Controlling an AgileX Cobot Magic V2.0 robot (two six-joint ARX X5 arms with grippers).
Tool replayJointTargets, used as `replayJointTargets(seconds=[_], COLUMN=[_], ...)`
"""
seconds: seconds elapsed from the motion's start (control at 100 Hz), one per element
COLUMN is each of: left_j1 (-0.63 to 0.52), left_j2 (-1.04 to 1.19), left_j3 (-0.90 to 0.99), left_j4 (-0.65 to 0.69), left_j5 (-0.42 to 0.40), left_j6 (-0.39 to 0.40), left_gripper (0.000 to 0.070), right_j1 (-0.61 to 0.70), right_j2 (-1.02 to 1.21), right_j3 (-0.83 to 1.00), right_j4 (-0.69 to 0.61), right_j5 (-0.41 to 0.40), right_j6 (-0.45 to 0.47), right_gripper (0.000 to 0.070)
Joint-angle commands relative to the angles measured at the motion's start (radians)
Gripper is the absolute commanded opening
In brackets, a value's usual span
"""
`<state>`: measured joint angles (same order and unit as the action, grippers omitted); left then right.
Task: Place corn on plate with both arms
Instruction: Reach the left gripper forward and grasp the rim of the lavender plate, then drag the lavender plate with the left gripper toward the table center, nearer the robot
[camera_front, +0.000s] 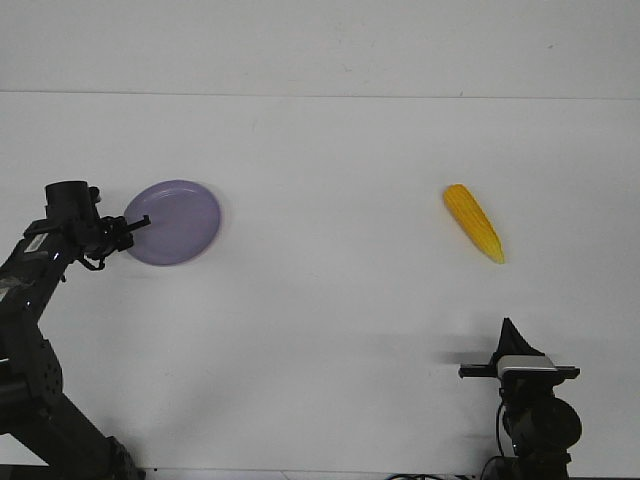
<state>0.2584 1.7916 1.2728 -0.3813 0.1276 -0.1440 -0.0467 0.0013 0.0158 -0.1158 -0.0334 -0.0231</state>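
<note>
Table (320, 330) first: you have a broad white surface with the task's things spread far apart across it. Your left arm (40, 330) reaches up the left side, and its gripper (138, 222) sits at the near-left rim of the plate (175, 222), the tips overlapping the lavender edge. From this angle you cannot tell whether those fingers are pinching the rim or merely resting over it, nor how wide they stand. Your right arm (530, 420) is low at the bottom right; the right gripper (512, 330) shows only as a dark point, holding nothing, and its opening is likewise unreadable. The corn (473, 222) lies on the bare surface well right of the plate, pale tip toward the near right, untouched. So nothing is placed yet: you likely need the plate brought inward and the corn picked up and set on it.
</note>
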Motion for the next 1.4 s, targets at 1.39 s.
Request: replayJointTargets(seconds=[1.39], left_j1=[-0.779], left_j2=[-0.573], left_j3=[-0.538], left_j4=[0.159], left_j5=[0.07], left_j6=[-0.204], left_gripper=[0.0008], right_j1=[-0.001], right_j2=[0.0], right_j3=[-0.003], right_j4=[0.011], right_j5=[0.0], right_j6=[0.0], right_gripper=[0.0002])
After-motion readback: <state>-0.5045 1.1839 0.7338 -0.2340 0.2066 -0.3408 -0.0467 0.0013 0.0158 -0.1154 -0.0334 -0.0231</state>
